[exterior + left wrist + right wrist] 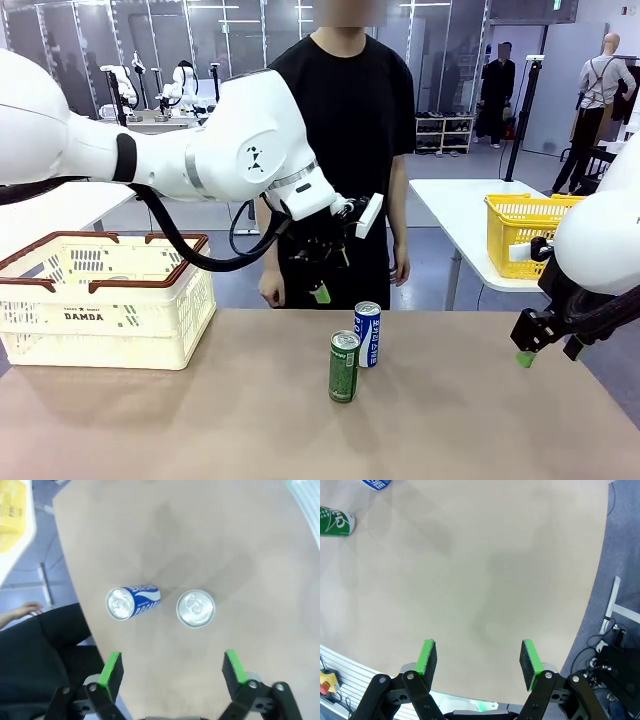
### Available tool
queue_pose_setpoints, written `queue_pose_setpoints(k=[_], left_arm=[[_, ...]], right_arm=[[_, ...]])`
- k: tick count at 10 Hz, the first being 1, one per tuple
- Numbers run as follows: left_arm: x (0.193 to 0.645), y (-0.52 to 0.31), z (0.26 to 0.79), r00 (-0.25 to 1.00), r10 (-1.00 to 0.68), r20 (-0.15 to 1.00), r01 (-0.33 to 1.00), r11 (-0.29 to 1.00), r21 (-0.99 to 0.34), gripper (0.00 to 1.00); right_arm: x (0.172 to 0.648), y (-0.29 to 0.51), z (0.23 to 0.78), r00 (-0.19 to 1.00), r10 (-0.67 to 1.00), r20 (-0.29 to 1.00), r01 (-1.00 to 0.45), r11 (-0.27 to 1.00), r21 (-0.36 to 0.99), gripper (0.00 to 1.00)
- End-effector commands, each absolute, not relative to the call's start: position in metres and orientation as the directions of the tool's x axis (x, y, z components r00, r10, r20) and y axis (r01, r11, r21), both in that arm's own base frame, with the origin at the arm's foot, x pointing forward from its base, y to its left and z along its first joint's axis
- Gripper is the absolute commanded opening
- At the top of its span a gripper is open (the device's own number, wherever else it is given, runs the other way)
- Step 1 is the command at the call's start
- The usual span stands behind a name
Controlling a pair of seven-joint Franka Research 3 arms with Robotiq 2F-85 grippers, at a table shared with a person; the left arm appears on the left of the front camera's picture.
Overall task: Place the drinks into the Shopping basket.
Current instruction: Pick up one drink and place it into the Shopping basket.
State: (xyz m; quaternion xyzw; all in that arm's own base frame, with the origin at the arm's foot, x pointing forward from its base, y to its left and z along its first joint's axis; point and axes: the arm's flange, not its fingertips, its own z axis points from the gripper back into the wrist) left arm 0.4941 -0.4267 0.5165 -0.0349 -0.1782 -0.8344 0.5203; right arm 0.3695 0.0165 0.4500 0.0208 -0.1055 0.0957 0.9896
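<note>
One green can (344, 366) stands upright mid-table, blue can (367, 334) just behind; right gripper (477, 650) hangs open, empty, at right; Shopping basket (100, 300) sits left; left gripper (171, 659) hovers above both cans, jaws wide, empty, apparently positioned to descend.

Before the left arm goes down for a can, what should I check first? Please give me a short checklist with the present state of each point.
1. Left gripper open, nothing held: ok.
2. Green can and blue can upright on the table: ok.
3. Gap between the two cans for a finger: ok, they stand apart in the left wrist view.
4. Person's hands beyond the table's far edge, away from the cans: ok.
5. Right gripper open, empty, well off to the side of the cans: ok.
6. Shopping basket free inside: cannot tell, its front wall hides the bottom.
</note>
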Motion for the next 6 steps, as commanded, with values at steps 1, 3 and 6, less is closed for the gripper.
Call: queue_pose_setpoints(k=[1,3,6], left_arm=[[0.5002,-0.4352,0.5257,-0.391,-0.885,0.252,0.917,-0.351,0.192,1.00],[0.4960,-0.4302,0.5168,-0.424,-0.870,0.253,0.899,-0.372,0.230,1.00],[0.4960,-0.4302,0.5168,-0.424,-0.870,0.253,0.899,-0.372,0.230,1.00]], right_arm=[[0.3688,0.0154,0.4504,0.959,0.185,0.214,-0.194,0.981,0.021,0.84],[0.3688,0.0154,0.4504,0.959,0.185,0.214,-0.194,0.981,0.021,0.84],[0.3688,0.0154,0.4504,0.959,0.185,0.214,-0.194,0.981,0.021,0.84]])
